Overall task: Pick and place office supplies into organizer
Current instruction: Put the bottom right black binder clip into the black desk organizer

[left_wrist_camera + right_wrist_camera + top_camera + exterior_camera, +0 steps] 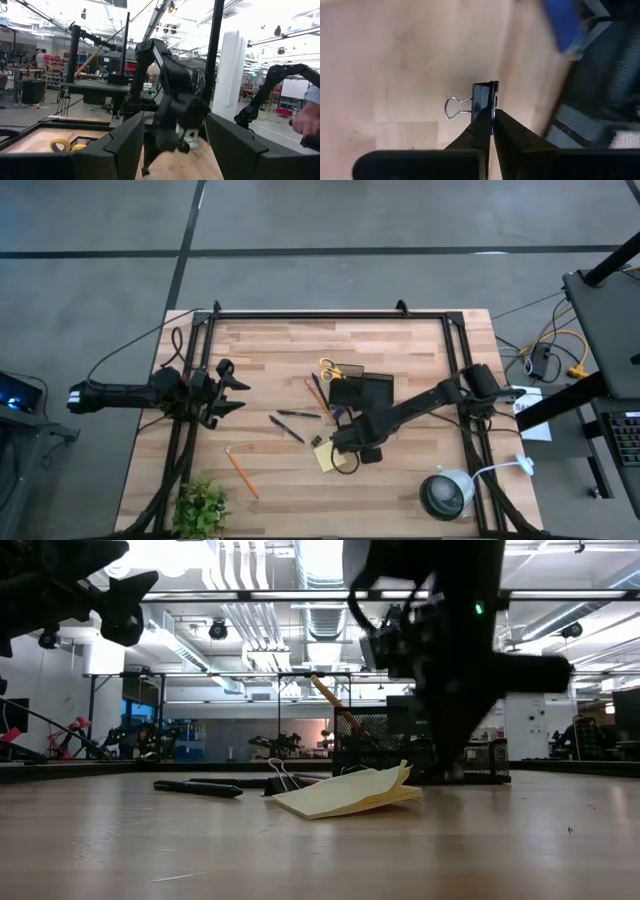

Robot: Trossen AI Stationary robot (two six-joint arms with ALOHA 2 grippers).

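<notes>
Right end effector (492, 127) is shut above a binder clip (484, 100); organizer (362, 392) holds pencil (335, 708).

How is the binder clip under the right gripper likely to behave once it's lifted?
The binder clip looks small and rigid, so it is probably light and won't flex. If the right gripper shuts on one edge only, the clip may pivot or slip. Its wire handle sticks out sideways and could snag on the organizer.

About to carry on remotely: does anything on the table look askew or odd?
The sticky-note pad is odd: in the low view its top sheets curl up at one end instead of lying flat. The right hand is shut and empty above a binder clip.
</notes>
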